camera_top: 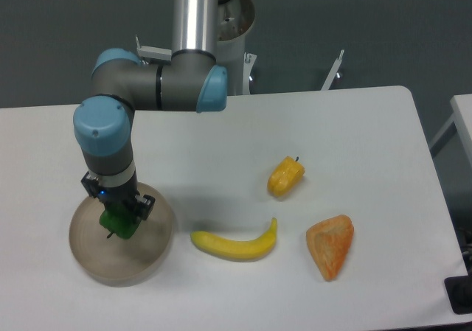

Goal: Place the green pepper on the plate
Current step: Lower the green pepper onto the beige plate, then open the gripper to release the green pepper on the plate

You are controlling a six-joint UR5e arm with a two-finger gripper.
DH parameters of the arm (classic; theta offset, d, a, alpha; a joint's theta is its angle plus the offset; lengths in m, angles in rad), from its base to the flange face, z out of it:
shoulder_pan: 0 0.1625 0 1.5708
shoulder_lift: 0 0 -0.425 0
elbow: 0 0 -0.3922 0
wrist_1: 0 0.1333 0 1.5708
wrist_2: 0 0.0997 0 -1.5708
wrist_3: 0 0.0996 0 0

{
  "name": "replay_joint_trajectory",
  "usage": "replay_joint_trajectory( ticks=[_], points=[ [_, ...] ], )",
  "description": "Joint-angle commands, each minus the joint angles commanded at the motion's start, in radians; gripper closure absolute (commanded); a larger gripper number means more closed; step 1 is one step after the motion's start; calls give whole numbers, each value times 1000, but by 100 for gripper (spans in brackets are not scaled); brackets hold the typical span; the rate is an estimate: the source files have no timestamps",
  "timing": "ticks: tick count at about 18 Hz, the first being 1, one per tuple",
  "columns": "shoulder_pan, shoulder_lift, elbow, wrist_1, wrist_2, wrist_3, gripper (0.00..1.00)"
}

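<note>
1. The gripper (118, 214) hangs straight down over the plate (151, 246), jaws clamped on the green pepper (118, 224).
2. The green pepper sits between the gripper's fingers above the middle of the plate; whether its underside touches the dish, I cannot tell from this angle.
3. The plate rests near the front-left corner of the counter (354, 124), a round tan dish with a low rim. Apart from the pepper in the gripper over it, nothing else shows inside it.
4. The arm (107, 136) comes in from the back edge, bends at a blue-capped joint and drops down onto the plate, covering part of the dish's back rim.
5. To the right of the plate and apart from it, a banana (236, 245) lies flat on the counter, ends curling upward toward the back.
6. Further right, a yellow-orange pepper (285, 176) lies about mid-counter.
7. An orange wedge-shaped piece (330, 246) lies toward the front-right, just beside the banana's right tip but not touching it.
</note>
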Motion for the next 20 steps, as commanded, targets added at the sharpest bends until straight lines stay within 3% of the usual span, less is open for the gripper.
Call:
replay_joint_trajectory(
  ticks=[2, 5, 20],
  points=[
    [0, -2, -20, 44, 0, 66, 59],
    [2, -3, -40, 54, 2, 166, 59],
    [-2, -23, -49, 57, 3, 186, 59]
  ],
)
